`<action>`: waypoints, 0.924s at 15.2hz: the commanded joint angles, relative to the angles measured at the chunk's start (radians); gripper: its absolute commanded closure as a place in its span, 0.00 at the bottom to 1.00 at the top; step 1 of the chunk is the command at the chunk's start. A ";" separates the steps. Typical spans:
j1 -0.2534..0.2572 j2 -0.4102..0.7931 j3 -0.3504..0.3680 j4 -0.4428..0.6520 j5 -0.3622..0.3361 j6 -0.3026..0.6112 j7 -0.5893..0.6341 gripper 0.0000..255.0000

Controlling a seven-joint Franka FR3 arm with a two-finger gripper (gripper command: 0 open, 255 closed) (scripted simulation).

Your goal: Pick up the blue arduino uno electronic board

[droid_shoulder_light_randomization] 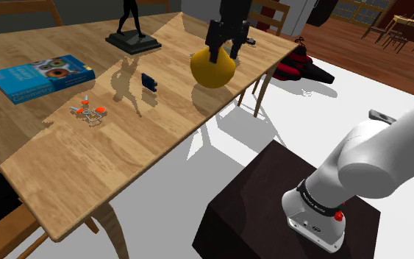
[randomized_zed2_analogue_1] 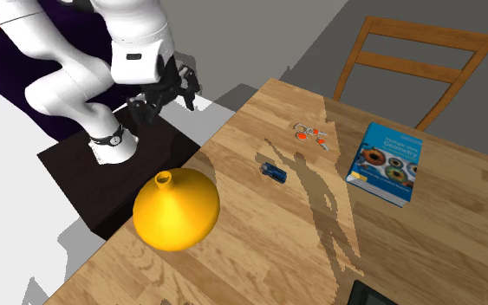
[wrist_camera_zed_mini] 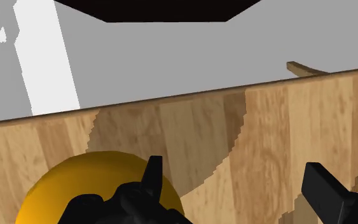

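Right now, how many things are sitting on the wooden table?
6: a blue book at the shoulder view's left, a small orange gadget just nearer, the dark blue board in the middle, a yellow vase to the right, a black statue at the far edge, a small black item at the far right, partly behind the hand. None seems fully hidden.

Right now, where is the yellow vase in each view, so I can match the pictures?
Shoulder view: yellow vase, upper middle, at the right edge of the wooden table, the hand overlapping its top.
Second exterior view: the vase, lower left, by the table edge nearest the stand.
Wrist view: the vase, just beyond one finger.
Shared landmark: the table edge beside the vase.
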 commanded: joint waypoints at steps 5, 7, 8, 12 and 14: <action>0.025 0.241 0.048 0.179 -0.047 0.033 0.033 0.00; 0.035 0.323 0.060 0.250 -0.068 0.034 0.045 0.00; 0.041 0.365 0.066 0.287 -0.079 0.033 0.051 0.00; 0.071 0.537 0.083 0.456 -0.127 0.012 0.073 0.00; 0.089 0.628 0.088 0.554 -0.152 -0.008 0.082 0.00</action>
